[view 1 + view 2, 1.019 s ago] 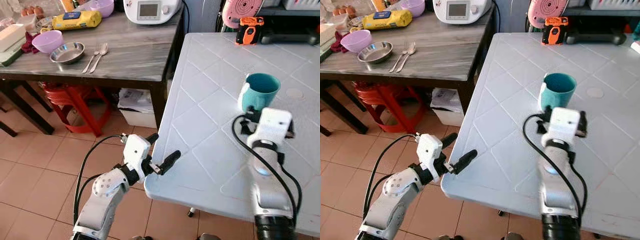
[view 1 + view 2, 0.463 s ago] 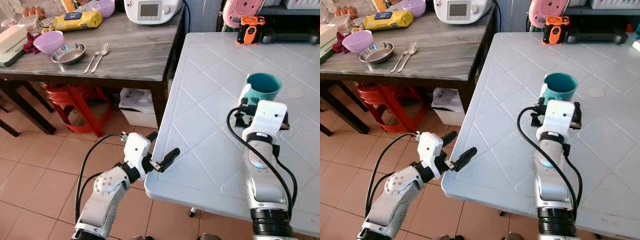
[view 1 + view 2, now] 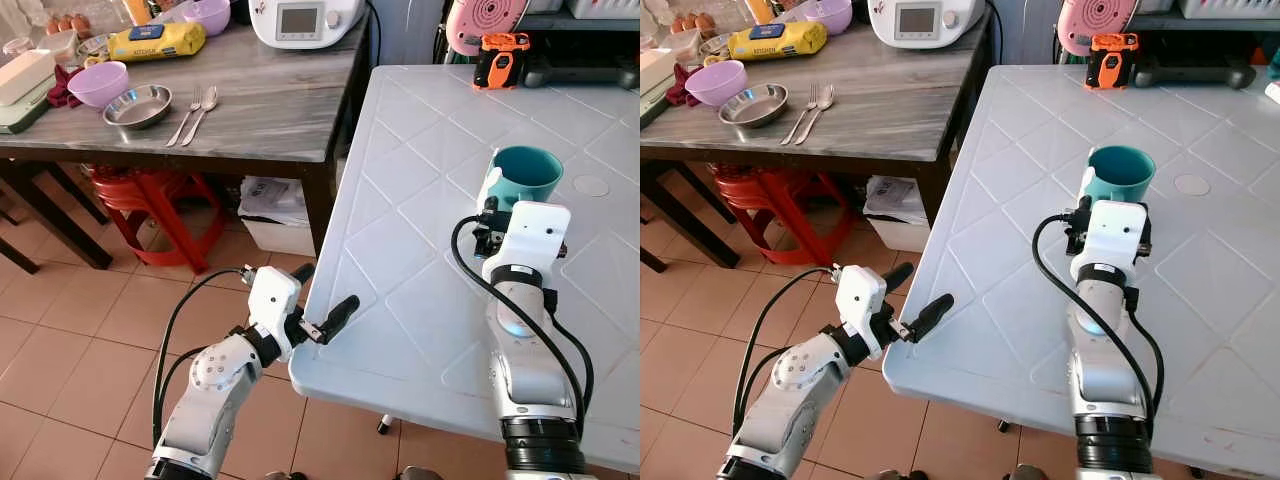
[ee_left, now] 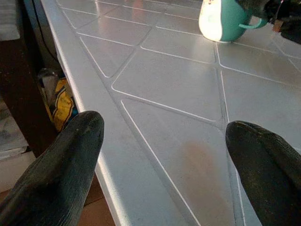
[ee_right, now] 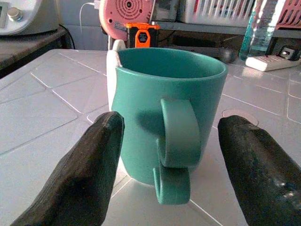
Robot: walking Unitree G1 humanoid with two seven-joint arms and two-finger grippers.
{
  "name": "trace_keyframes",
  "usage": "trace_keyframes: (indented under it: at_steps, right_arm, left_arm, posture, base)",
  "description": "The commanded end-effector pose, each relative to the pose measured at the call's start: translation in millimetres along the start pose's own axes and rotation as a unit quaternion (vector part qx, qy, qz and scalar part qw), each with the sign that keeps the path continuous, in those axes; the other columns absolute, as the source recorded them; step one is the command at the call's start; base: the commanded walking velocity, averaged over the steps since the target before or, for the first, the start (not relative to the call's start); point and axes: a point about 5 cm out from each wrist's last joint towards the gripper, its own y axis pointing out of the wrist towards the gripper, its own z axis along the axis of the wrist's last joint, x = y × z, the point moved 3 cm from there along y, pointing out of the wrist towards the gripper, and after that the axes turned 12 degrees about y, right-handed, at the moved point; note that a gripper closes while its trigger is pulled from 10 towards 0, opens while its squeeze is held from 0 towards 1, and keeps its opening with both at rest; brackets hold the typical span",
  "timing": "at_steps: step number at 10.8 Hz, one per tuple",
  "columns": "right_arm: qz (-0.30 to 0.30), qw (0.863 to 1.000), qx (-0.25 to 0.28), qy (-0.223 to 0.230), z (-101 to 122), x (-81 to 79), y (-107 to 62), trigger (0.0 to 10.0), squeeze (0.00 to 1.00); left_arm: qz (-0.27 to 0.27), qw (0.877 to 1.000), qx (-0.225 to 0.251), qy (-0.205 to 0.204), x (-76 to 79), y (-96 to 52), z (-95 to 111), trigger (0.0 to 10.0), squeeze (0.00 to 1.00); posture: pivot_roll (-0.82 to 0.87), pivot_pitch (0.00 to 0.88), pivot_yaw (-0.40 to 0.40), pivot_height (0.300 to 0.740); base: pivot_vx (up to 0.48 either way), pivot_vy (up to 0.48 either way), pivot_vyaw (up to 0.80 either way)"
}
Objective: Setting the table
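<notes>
A teal mug (image 3: 526, 178) with a white patch on its side stands upright on the white plastic table (image 3: 420, 140). Its handle (image 5: 176, 134) faces my right gripper (image 5: 171, 141). That gripper is open, its two fingers reaching to either side of the handle without touching the mug. The right wrist (image 3: 528, 235) sits low over the table just in front of the mug. My left gripper (image 3: 325, 295) is open and holds nothing, hovering at the table's near left edge (image 4: 94, 155).
A dark wooden table (image 3: 270, 110) on the left carries a purple bowl (image 3: 95, 82), a steel bowl (image 3: 137, 105), a fork and spoon (image 3: 195, 112), a yellow packet (image 3: 155, 40) and a white appliance (image 3: 300, 20). A red stool (image 3: 150, 195) stands beneath. An orange device (image 3: 500, 62) lies far on the white table.
My right gripper has moved forward, closer to the mug. The left arm has barely shifted.
</notes>
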Motion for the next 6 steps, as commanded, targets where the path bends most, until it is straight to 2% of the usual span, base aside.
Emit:
trace_keyframes:
  at_steps: [1,6]
  right_arm:
    - [0.005,1.0,0.0,0.006,0.4,-1.0,-0.9,0.0,0.0]
    - [0.0,1.0,0.003,0.016,0.5,4.0,-0.2,0.2,0.0]
  left_arm:
    - [0.005,1.0,-0.006,0.006,-3.0,-2.1,-2.7,10.0,0.0]
    - [0.009,1.0,-0.007,0.006,-4.9,-2.5,-3.8,10.0,0.0]
  posture:
    - [-0.12,0.132,0.13,0.74]
    - [-0.12,0.128,0.136,0.74]
  base:
    - [0.0,0.0,0.0]
    - [0.0,0.0,0.0]
